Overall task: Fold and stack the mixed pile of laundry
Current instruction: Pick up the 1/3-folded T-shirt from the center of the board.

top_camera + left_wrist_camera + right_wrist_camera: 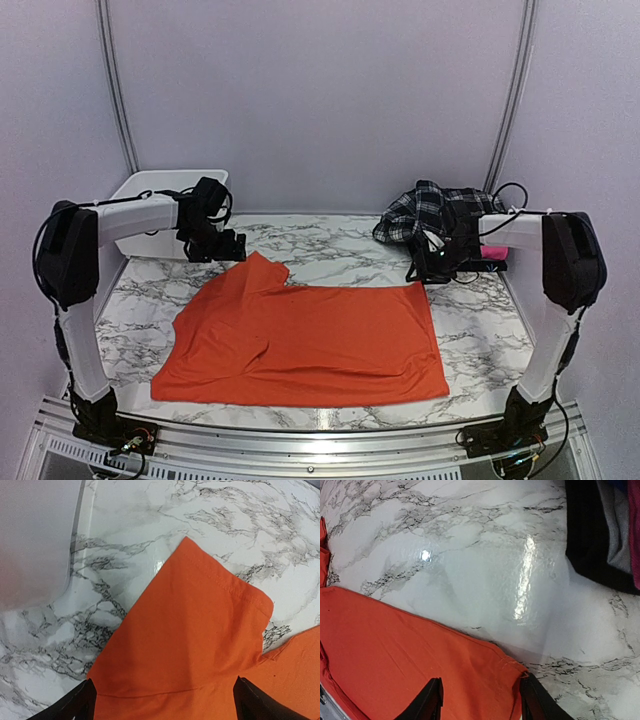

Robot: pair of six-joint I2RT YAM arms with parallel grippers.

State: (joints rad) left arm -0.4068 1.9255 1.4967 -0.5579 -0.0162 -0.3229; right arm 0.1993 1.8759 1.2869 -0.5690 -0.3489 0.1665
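Top external: smooth orange t-shirt (300,340), veined marble (472,312)

"Where could a gripper have passed freely?"

"Across the far middle. The marble table (335,240) lay bare there, beyond the orange t-shirt (310,340)."

"And the far corners?"

"Blocked. The white bin (160,190) filled the left one, though a band of marble ran between it and the sleeve. On the right the plaid shirt (425,212) sat heaped, with a folded stack (590,535) just beside it — dark, grey and pink layers."

"The near edge?"

"Only a narrow strip of marble — wider bare patches flanked the t-shirt."
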